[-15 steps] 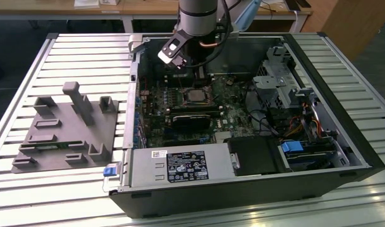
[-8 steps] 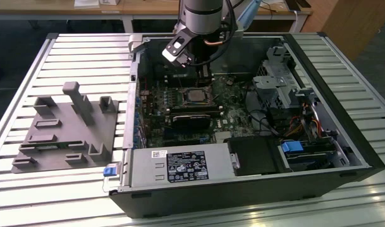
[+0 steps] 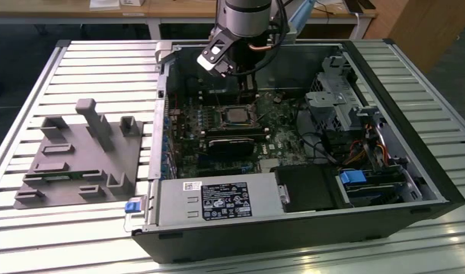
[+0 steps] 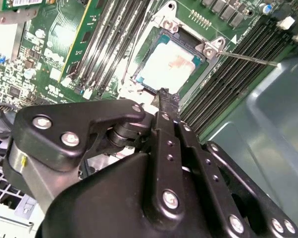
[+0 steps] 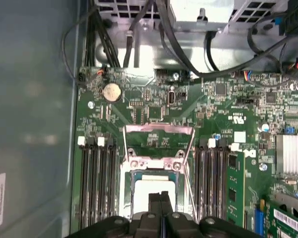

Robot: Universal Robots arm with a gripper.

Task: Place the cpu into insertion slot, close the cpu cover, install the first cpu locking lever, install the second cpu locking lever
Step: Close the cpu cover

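cpu [image 5: 150, 192] [image 4: 165, 67]: lies flat in the insertion slot [image 5: 129, 187], pale metal face up. In the exterior view it shows as a light square [image 3: 236, 114] near the middle of the green motherboard [image 3: 282, 142].

gripper [image 5: 161, 198] [image 4: 165, 97]: the two black fingers are pressed together along their length, with nothing seen between them. In both wrist views the tips sit over the near edge of the cpu, just above or at the slot rim; whether they touch cannot be told. In the exterior view the arm [image 3: 247, 23] comes down into the case right above the socket area.

cpu cover [image 5: 159, 141]: swung up on its hinge at the far side of the slot from the fingers, standing open. Green board shows through its square window, and it is not over the cpu.

Lever: a thin metal rod [image 4: 248, 58] runs from the slot's corner bracket out over the black memory slots [image 5: 97, 183].

Containers:
- The open computer case [image 3: 434, 177] lies on a slatted table [image 3: 102, 63]. It holds the motherboard, a grey power supply box [image 3: 217, 200] and a drive cage [image 3: 335, 103].
- A grey fixture tray [image 3: 72, 162] sits on the table, to the exterior view's left of the case. Upright blocks stand on it.
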